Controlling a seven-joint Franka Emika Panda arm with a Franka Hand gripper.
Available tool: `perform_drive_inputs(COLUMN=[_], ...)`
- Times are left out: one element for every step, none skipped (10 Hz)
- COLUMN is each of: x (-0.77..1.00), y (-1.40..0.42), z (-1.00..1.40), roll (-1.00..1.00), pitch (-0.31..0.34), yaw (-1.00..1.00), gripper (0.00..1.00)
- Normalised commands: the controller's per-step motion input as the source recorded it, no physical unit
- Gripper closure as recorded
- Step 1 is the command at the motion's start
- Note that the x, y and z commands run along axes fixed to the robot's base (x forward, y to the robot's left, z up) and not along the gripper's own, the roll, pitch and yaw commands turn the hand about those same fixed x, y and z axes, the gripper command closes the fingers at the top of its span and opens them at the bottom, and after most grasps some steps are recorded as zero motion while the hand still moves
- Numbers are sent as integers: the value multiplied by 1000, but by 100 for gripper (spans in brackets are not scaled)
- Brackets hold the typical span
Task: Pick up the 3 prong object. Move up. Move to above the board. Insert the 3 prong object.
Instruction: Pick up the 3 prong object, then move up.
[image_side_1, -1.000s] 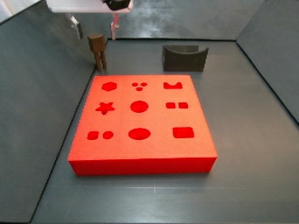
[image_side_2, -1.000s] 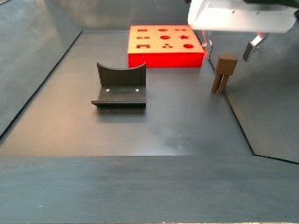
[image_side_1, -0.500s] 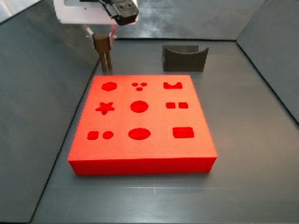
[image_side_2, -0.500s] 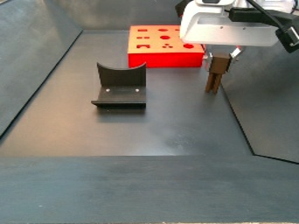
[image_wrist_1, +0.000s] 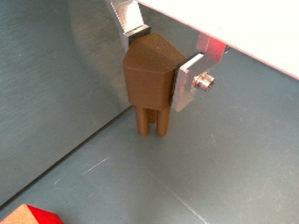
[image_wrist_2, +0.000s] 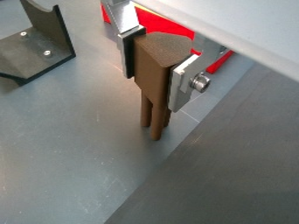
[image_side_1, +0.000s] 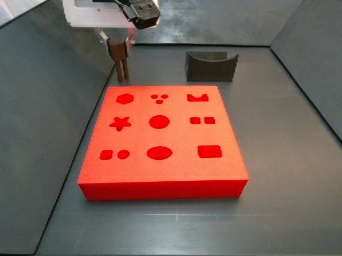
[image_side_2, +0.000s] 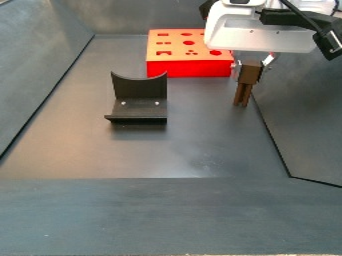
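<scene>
Gripper moved down and closed, tool (image_wrist_2: 152, 66) clamps upright 3 prong object (image_wrist_2: 156, 80), prongs down.

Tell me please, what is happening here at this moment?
The robot arm's gripper has its two silver fingers around the blocky top of the 3 prong object, a small brown peg piece. In both wrist views the prongs reach down to the grey floor, so the piece does not look lifted. This is beside the red board, off its far corner. The board's cut-outs look unfilled. The dark fixture stands apart on the floor.
</scene>
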Motion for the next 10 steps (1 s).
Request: perform_drive_inputs(x=[0, 0, 0, 0, 0, -4, -32, -20, -17, -20], y=[0, 0, 0, 0, 0, -21, -21, -15, -10, -6], z=[0, 0, 0, 0, 833, 824, 745, 609, 484, 345], roll=[0, 0, 0, 0, 0, -2, -4, 0, 4, 9], pitch=[0, 0, 0, 0, 0, 7, 40, 54, 54, 54], yaw=[0, 0, 0, 0, 0, 38, 38, 34, 28, 23], gripper=[100, 100, 100, 100, 100, 100, 100, 100, 100, 100])
